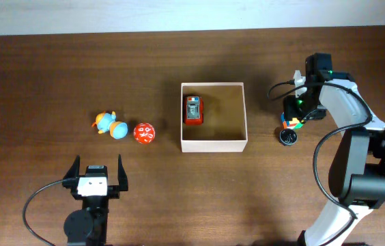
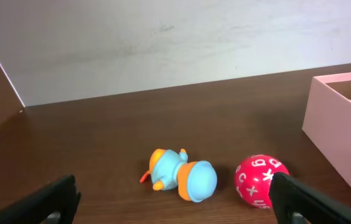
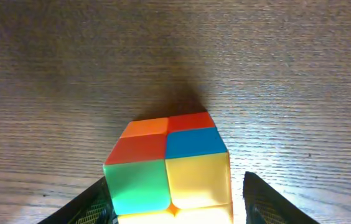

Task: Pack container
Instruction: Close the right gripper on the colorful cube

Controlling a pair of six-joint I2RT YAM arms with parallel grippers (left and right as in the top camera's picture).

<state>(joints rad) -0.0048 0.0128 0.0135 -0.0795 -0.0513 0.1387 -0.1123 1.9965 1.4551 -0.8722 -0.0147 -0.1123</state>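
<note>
Straddling the colourful cube (image 3: 169, 168), the right gripper (image 1: 293, 119) stands parted with nothing clamped yet; the container (image 1: 213, 144) lies near, to its left (the left gripper (image 1: 97, 166), also spread, sits farther off).

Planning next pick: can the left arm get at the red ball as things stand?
Probably yes. The red ball lies on the table just ahead of the open left gripper, nothing between them.
</note>
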